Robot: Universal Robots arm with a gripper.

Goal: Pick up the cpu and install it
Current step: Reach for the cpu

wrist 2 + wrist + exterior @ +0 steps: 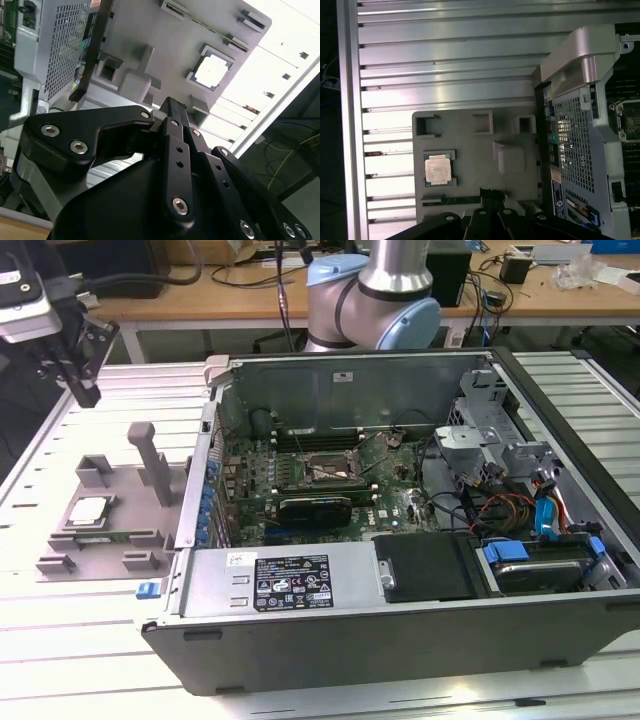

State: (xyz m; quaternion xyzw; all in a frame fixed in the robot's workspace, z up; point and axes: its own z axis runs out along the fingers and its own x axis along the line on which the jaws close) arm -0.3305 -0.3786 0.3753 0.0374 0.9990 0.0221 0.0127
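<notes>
While the cpu (439,168) lies in the grey fixture (470,170), the pincer (492,192) hangs nearby, closed and empty.

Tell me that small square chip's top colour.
The square cpu is pale silver-grey, clearest in the first wrist view.

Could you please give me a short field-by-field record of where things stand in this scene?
cpu: lies flat in a recess of the fixture, silver top up, outside the case
fixture: grey, on the table beside the case, toward the exterior view's left
hand: raised over the fixture's end of the table, apart from the cpu
case: open, board exposed
table: slatted metal
progress: cpu not yet picked up
</notes>
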